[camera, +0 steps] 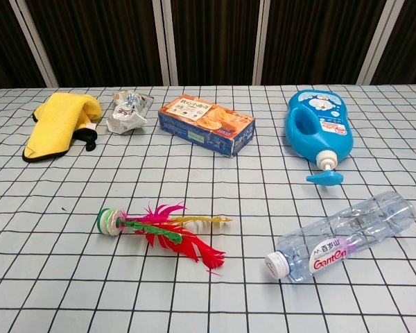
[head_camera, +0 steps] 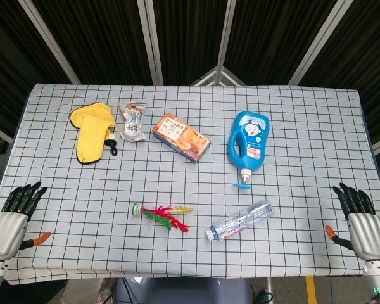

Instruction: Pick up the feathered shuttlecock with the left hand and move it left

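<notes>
The feathered shuttlecock (head_camera: 160, 215) lies flat on the checked tabletop (head_camera: 291, 209), low and a bit left of the middle of the head view. Its long way runs side to side, with the round base pointing left. The left robot hand (head_camera: 11, 218) rests in the lower left corner, fingers apart and holding nothing. It is nearer than the right robot hand (head_camera: 361, 221), which is empty too. The feathers are pink, red, green and yellow.
</notes>
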`<action>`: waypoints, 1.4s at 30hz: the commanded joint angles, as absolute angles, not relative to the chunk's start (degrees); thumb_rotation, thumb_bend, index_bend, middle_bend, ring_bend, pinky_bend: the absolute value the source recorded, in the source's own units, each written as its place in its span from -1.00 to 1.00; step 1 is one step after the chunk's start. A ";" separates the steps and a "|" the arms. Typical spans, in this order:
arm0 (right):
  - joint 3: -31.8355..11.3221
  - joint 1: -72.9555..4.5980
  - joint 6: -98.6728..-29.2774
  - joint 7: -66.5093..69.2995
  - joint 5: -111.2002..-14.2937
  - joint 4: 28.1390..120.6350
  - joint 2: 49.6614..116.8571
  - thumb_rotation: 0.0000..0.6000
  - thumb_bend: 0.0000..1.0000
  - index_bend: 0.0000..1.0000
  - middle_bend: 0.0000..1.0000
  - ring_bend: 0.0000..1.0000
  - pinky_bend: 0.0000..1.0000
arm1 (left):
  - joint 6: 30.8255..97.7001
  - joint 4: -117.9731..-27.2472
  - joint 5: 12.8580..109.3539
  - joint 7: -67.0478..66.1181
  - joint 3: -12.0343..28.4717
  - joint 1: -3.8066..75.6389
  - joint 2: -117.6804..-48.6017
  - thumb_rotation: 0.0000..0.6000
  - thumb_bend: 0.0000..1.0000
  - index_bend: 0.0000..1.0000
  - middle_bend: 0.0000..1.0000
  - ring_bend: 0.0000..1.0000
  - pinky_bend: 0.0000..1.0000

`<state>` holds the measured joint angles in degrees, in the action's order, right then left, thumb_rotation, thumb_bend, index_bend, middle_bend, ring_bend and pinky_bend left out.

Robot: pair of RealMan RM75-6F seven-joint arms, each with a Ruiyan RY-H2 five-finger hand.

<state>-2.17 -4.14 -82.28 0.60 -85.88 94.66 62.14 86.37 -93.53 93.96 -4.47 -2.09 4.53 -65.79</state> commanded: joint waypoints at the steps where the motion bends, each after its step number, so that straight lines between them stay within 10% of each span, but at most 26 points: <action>1: -2.14 -4.17 -82.24 0.52 -85.98 94.65 62.18 1.00 -0.33 -1.00 -1.00 -1.00 -1.00 | 86.48 -93.54 94.01 -4.42 -2.09 4.50 -65.77 1.00 -0.97 -1.00 -1.00 -1.00 -1.00; 19: -2.25 -4.17 -82.14 0.75 -85.55 95.01 62.20 1.00 -0.33 -1.00 -1.00 -1.00 -1.00 | 84.89 -92.98 97.71 -6.26 -2.58 6.59 -65.78 1.00 -0.79 -0.99 -1.00 -1.00 -1.00; 28: -2.16 -4.14 -82.27 1.07 -85.88 95.11 62.08 1.00 -0.33 -1.00 -1.00 -1.00 -1.00 | 77.39 -99.24 100.18 -15.27 -0.62 12.74 -68.45 1.00 -0.42 -0.39 -1.00 -1.00 -1.00; 42: -2.34 -4.11 -82.13 1.83 -85.34 95.11 61.94 1.00 -0.33 -1.00 -1.00 -1.00 -1.00 | 62.20 -102.54 94.23 -30.26 2.60 21.66 -81.85 1.00 -0.27 -0.25 -0.95 -1.00 -1.00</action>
